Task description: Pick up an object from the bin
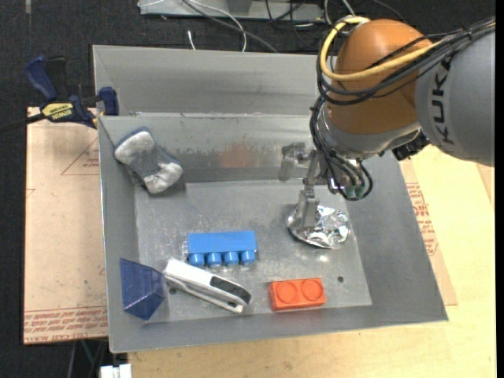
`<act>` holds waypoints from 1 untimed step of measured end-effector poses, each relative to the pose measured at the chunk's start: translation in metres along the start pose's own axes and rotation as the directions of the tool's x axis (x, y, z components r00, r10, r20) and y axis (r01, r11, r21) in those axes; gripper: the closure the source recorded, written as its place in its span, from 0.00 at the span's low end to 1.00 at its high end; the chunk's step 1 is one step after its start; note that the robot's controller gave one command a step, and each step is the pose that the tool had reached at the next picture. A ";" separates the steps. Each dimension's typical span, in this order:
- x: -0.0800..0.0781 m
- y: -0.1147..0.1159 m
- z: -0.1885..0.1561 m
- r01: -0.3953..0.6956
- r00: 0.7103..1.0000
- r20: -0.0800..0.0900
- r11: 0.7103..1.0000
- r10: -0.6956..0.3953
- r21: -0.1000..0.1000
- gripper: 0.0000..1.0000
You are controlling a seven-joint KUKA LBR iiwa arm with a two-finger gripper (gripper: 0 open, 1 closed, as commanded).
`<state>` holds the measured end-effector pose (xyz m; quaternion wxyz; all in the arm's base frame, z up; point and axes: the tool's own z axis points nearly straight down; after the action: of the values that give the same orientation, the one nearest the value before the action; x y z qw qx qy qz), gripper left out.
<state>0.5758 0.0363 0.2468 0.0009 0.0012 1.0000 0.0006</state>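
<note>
My gripper (304, 211) hangs low in the right half of the bin, under the orange cover. Its lower end meets the left edge of a crumpled piece of silver foil (324, 228) lying on the bin floor. An orange two-stud brick (298, 294) lies in front of the foil, near the front wall. A blue brick with a row of studs (221, 250) sits to the left of the gripper, in the middle of the floor.
A white tool with a black tip (206, 285) lies by the front wall, and a dark blue wedge-shaped block (142, 288) fills the front left corner. A grey-white lumpy thing (148, 161) rests at the back left. The arm and its cables overhang the back right.
</note>
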 end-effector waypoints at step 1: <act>0.000 0.000 0.000 0.000 1.000 0.000 1.000 0.000 0.000 0.00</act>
<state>0.5758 0.0363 0.2468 0.0009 0.0013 1.0000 0.0006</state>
